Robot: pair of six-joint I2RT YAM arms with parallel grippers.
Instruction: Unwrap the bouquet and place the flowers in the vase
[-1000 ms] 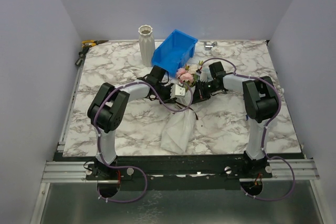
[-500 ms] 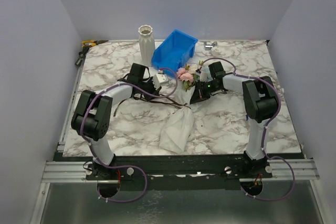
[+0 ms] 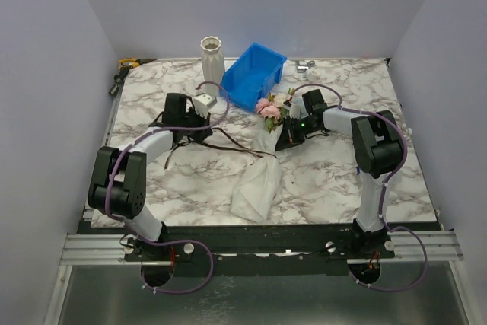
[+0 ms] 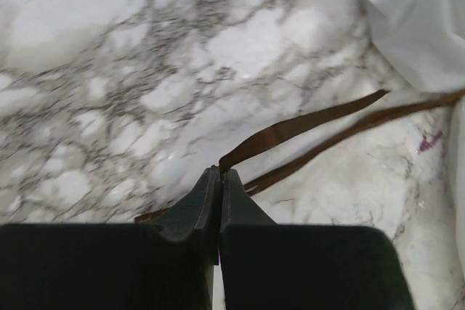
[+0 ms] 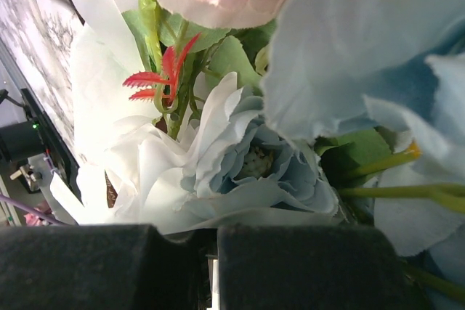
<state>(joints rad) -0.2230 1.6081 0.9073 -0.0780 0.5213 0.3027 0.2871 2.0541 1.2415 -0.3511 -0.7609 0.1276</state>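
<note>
Untying step: the left tool pinches a thin brown ribbon trailing from the white-paper-wrapped bouquet of pink, cream and blue flowers. The bouquet lies mid-desk, clamped by the closed right tool. Next, draw the ribbon clear.

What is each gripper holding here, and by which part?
Left gripper pinches a loose strand of the brown ribbon. Right gripper looks shut on the bouquet just below the blooms.
</note>
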